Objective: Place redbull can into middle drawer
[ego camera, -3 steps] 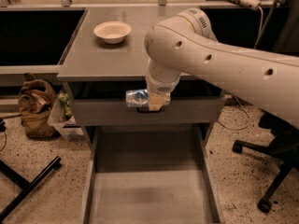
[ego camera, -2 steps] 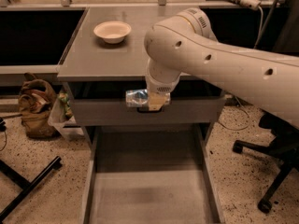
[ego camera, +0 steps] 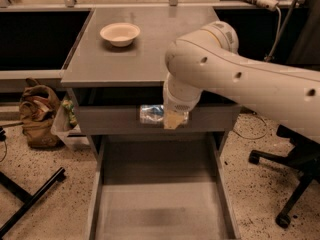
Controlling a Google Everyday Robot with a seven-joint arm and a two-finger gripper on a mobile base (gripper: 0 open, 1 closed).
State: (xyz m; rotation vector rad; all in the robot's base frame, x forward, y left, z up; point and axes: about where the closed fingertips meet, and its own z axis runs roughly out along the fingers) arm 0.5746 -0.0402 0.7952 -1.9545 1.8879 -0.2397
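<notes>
The redbull can [ego camera: 151,113] is a small silver-and-blue can lying sideways in my gripper [ego camera: 167,117], which is shut on it in front of the cabinet's upper drawer front. The can hangs above the back end of the middle drawer [ego camera: 160,204], a wide grey metal drawer pulled out towards the camera, with a flat base and low side walls. My white arm reaches in from the right and hides the gripper's upper part.
A cream bowl [ego camera: 120,33] sits on the grey cabinet top [ego camera: 100,64]. A brown bag [ego camera: 37,114] and a white bin lie on the floor at the left. A black stand leg is at the lower left, an office chair base [ego camera: 290,184] at the right.
</notes>
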